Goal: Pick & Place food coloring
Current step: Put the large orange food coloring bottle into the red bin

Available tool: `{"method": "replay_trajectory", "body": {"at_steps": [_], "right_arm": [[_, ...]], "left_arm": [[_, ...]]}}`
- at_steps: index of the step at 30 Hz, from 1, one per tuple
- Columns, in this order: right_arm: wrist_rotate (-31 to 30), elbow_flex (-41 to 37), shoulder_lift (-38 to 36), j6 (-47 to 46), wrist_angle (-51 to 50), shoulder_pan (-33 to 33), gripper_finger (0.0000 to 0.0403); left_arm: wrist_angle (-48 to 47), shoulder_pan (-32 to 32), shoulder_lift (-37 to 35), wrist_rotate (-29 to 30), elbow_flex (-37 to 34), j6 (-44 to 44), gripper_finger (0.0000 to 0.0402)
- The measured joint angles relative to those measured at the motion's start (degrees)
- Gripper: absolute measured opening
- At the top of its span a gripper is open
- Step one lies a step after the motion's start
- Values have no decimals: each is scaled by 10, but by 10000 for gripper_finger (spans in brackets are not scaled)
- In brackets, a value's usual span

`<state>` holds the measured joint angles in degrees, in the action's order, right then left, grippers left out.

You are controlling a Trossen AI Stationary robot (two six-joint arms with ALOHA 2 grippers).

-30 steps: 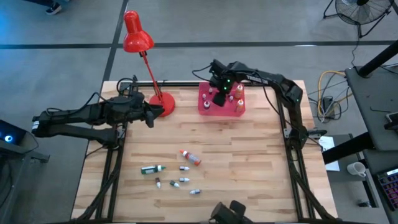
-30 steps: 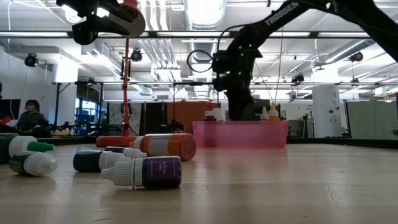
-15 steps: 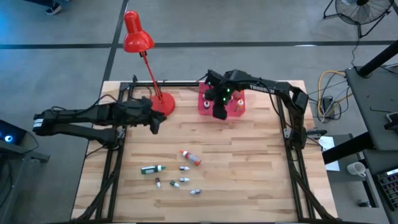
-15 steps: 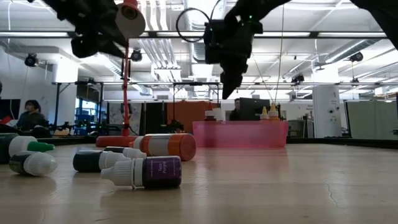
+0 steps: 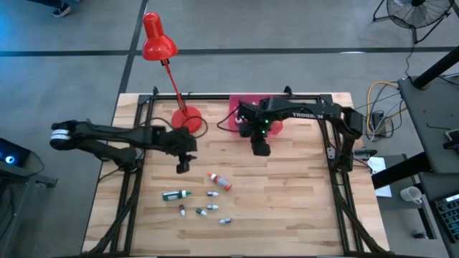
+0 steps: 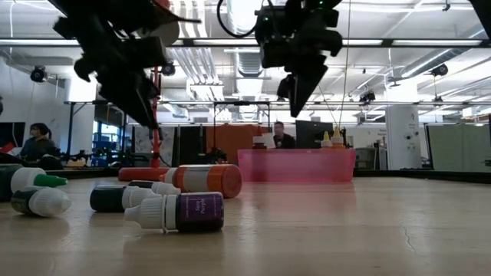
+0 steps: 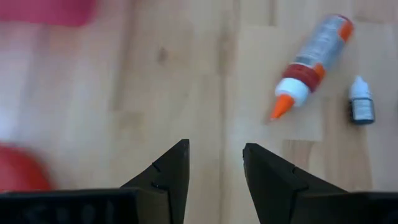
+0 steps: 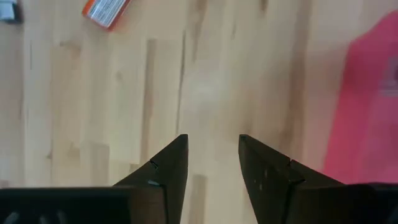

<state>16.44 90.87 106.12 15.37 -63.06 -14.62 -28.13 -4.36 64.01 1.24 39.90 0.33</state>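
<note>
Several food coloring bottles lie on their sides near the table's front: an orange-red one (image 5: 219,181) (image 7: 314,62) (image 8: 107,11), a dark green one (image 5: 174,194) and small whitish ones (image 5: 212,208). Pointed caps (image 6: 336,140) stand up out of the pink tray (image 5: 234,109) at the back. My left gripper (image 5: 182,166) (image 7: 216,162) hangs open over bare wood, a little to the far left of the orange-red bottle. My right gripper (image 5: 259,149) (image 8: 213,152) hangs open over bare wood just in front of the tray, with nothing between its fingers.
A red desk lamp (image 5: 159,43) stands with its base (image 5: 185,117) at the back, left of the tray and behind my left arm. Bare wood stretches between the two grippers and across the table's right half. A person (image 6: 34,142) sits in the room beyond.
My left gripper has come down and toward the table's near edge, rolling at the wrist, closer to the lying bottles. My right gripper has left the pink tray, rising and moving toward the near edge, out over bare wood. The bottles have not moved.
</note>
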Motion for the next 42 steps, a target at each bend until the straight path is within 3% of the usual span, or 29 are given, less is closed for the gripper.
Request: {"method": "replay_trajectory", "body": {"at_steps": [7, 12, 19, 33, 42], "right_arm": [[0, -67, -30, -23, 11, 24, 134], [-1, -118, -48, -57, 29, 43, 134], [0, -184, -60, -118, 130, 83, 132], [0, -264, -59, -228, 255, 145, 128], [-7, -312, -59, -364, 373, 222, 126]], "left_arm": [[80, 0, 112, -80, 0, 66, 124], [85, 0, 166, -82, 0, 100, 124], [114, 4, 218, -93, 0, 118, 124], [179, 32, 240, -110, 1, 94, 124], [182, 87, 247, -96, 12, 37, 124]]}}
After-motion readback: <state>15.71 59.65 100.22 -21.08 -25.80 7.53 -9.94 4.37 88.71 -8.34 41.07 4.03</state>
